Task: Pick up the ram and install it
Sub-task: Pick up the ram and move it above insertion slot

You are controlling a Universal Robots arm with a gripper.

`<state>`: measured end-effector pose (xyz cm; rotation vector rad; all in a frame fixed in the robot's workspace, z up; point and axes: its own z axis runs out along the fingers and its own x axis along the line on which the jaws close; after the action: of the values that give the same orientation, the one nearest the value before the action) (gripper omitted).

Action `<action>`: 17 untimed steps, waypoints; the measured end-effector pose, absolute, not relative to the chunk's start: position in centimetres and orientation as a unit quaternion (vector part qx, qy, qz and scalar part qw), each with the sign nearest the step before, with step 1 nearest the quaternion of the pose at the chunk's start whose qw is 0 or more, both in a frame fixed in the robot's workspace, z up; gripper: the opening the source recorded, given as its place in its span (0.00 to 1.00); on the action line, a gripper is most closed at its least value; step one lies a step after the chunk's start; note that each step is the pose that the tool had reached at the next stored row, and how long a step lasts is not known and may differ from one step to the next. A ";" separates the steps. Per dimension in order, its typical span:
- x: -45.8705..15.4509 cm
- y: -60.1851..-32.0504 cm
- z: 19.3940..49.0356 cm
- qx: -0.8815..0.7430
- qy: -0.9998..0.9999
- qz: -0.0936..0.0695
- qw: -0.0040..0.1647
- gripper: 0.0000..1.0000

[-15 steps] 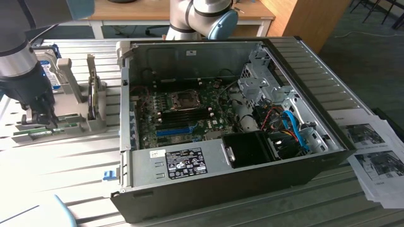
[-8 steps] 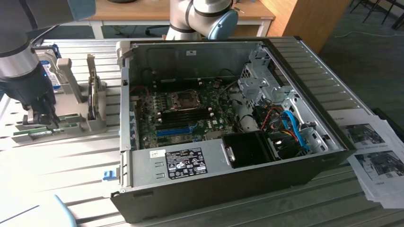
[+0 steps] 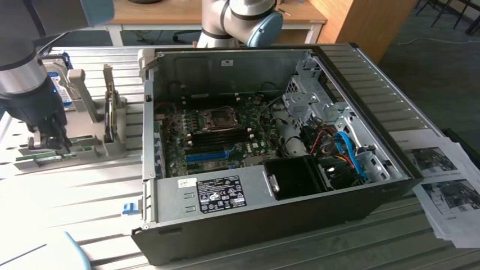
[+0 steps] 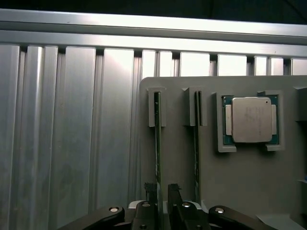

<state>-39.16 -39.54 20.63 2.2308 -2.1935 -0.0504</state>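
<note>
The big black computer case [image 3: 262, 225] lies open on the metal table [image 4: 57, 120]. Beside it, on the exterior view's left, sits a gray holder [image 4: 230, 191]. The robot's gripper [image 4: 161, 196] hangs low over that holder.

The ram [image 4: 157, 139] stands on its thin edge in a groove of the holder. A second stick [image 4: 196, 139] stands just beside it, and a square silver chip [image 4: 249, 120] lies past that.

The fingers [image 4: 173, 194] are apart, one on each side of the ram. They are not squeezing it yet, I think.

To grab it well, the ram should sit right in the middle between the fingers. Both should press together, softly, so the thin stick does not tip or bend. The gripper should keep off the second stick.
</note>
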 end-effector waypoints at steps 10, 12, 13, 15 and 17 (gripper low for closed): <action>-39.2 -39.5 20.3 0.713 -0.701 -0.016 0.006 0.23; -39.2 -39.5 20.3 0.713 -0.701 -0.016 0.006 0.23; -39.2 -39.5 20.3 0.713 -0.701 -0.016 0.006 0.23; -39.2 -39.5 20.3 0.713 -0.701 -0.016 0.006 0.23; -39.2 -39.5 20.2 0.713 -0.701 -0.016 0.006 0.23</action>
<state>-39.16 -39.54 20.17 2.2313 -2.1940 -0.0506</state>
